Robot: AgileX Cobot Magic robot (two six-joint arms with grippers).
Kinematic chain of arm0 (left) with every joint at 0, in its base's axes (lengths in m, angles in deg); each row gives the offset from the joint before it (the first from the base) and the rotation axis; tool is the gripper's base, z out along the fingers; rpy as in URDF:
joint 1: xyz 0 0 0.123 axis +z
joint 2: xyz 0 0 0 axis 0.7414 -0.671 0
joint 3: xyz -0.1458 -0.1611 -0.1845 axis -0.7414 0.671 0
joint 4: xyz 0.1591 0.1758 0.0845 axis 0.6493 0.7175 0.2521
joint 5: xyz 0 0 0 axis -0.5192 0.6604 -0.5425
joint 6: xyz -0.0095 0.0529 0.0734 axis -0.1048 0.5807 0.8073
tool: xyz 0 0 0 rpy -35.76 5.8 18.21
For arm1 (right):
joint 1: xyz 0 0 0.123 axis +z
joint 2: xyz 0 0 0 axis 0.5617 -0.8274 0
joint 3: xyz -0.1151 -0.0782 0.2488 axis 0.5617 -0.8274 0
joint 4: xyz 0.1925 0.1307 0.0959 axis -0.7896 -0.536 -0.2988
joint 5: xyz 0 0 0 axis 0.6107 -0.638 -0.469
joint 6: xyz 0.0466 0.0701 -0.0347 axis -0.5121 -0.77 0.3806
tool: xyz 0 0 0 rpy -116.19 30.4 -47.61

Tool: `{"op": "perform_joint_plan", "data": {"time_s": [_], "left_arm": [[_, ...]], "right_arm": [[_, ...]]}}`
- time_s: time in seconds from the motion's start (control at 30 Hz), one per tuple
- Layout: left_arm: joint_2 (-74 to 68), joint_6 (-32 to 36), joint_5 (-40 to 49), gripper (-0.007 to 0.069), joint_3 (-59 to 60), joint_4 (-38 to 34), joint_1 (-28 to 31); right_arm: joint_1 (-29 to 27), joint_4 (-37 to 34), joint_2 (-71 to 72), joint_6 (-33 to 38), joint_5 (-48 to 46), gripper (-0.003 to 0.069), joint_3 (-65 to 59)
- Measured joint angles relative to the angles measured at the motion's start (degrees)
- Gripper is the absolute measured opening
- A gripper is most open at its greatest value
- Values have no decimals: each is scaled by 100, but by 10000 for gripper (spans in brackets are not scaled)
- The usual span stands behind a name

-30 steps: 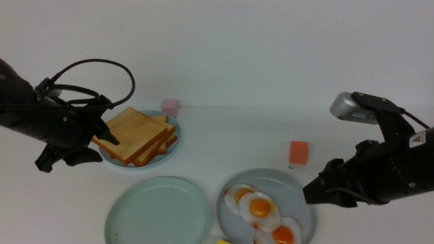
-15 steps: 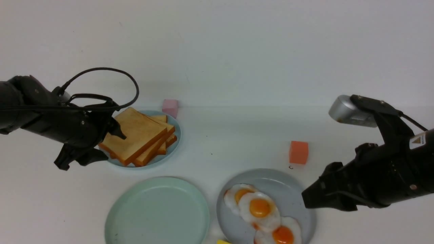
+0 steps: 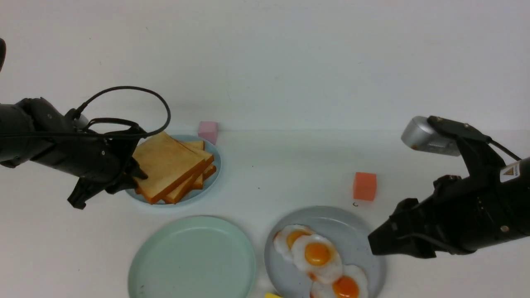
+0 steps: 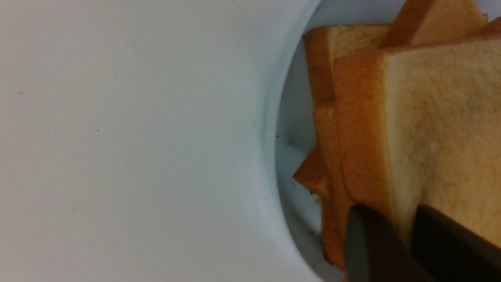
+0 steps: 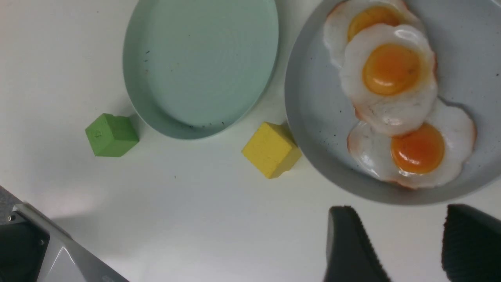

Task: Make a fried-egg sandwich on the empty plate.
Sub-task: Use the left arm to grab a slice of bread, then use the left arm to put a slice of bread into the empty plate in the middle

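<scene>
Pinching the top toast slice by its crusted edge, the left gripper has one finger under the slice and one on its face. The slice lies atop the toast stack on the light-blue plate, beyond the bare mint-green plate. The toast looks light, stiff and probably smooth, so a deep bite on the edge should stop it tipping or slipping. The right gripper hangs spread beside the grey-blue plate of fried eggs, which look thin and floppy.

yellow cube: cropped | toast slice: corner apparently behind left gripper
</scene>
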Motion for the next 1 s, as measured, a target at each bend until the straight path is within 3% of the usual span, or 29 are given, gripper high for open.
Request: {"op": "perform_joint_plan", "data": {"time_s": [0.23, 0.43, 0.57, 1.0], "left_arm": [[835, 519, 643, 98, 0, 170, 268], [1667, 2682, 1873, 98, 56, 224, -43], [1557, 3407, 2222, 98, 419, 99, -382], [556, 3575, 1546, 97, 1224, -250, -686]], "right_arm": [[0, 0, 0, 0, -20, 353, 0], [0, -7, 0, 7, -7, 353, 0], [0, -7, 0, 6, 19, 353, 0], [0, -7, 0, 37, 36, 353, 0]]}}
